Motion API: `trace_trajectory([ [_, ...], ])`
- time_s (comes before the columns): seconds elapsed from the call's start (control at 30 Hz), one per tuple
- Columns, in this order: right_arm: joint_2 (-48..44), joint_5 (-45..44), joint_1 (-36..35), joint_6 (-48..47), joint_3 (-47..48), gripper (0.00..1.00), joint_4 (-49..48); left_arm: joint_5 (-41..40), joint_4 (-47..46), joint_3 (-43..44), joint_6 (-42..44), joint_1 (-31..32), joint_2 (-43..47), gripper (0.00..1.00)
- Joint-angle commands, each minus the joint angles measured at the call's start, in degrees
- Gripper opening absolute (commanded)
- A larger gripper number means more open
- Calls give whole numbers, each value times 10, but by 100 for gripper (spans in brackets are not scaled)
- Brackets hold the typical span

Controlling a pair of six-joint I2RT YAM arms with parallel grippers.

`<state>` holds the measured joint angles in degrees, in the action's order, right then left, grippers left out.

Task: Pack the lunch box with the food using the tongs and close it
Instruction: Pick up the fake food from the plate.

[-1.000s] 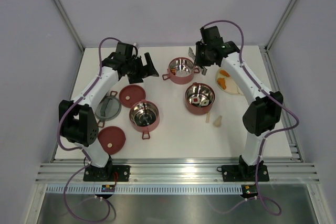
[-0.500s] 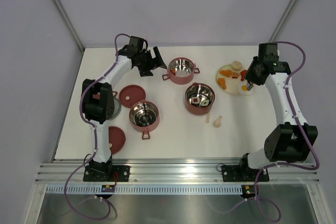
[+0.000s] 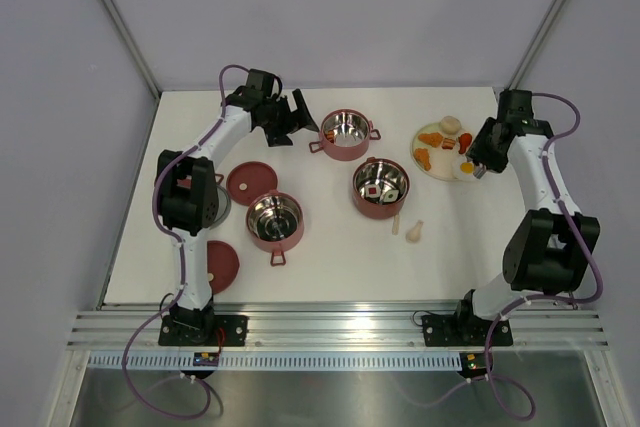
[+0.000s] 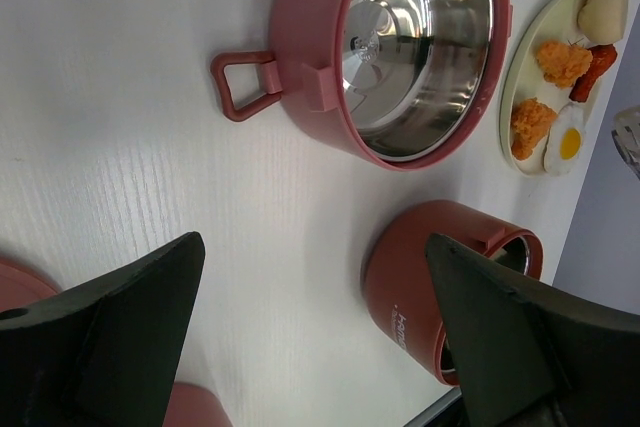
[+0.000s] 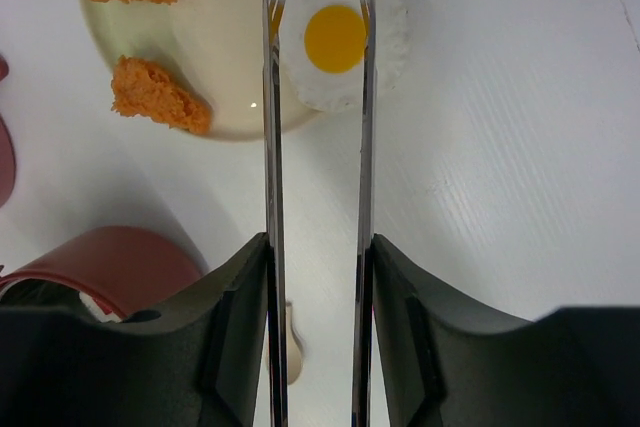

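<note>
My right gripper [image 5: 318, 247] is shut on the silver tongs [image 5: 272, 147], one finger pressing each arm. The tong arms stand apart, and their tips straddle a fried egg [image 5: 335, 37] on the cream plate [image 5: 230, 67]. Orange food pieces [image 5: 160, 97] lie beside the egg. Three dark-red lunch box bowls stand apart on the table. The far one [image 3: 343, 134] holds a small orange-brown food piece, the middle one [image 3: 380, 187] holds some food, and the near-left one [image 3: 275, 219] is bare. My left gripper [image 3: 290, 119] hangs open just left of the far bowl [image 4: 400, 47], holding nothing.
Two dark-red lids [image 3: 251, 182] [image 3: 213, 267] and a grey lid [image 3: 205, 205] lie at the left, near the left arm. A beige piece [image 3: 413, 232] lies on the table in front of the middle bowl. The plate [image 3: 445, 152] sits near the right edge.
The right arm swung from the back centre to the plate at the right, and the tong arms have spread apart. The left arm shifted right toward the far bowl, then held still.
</note>
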<state>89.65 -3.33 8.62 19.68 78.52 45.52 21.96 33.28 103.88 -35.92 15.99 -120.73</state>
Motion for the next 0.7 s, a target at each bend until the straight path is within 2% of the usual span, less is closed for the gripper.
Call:
trace_trajectory([
  [0.0, 13, 16, 2, -14, 30, 50, -26, 11, -16, 13, 4, -3, 8, 96],
  [0.23, 42, 31, 2, -19, 50, 52, -58, -4, -8, 8, 16, -2, 6, 96],
  [0.67, 120, 47, 2, -31, 115, 56, -53, -17, -8, -10, 17, -8, 13, 96],
])
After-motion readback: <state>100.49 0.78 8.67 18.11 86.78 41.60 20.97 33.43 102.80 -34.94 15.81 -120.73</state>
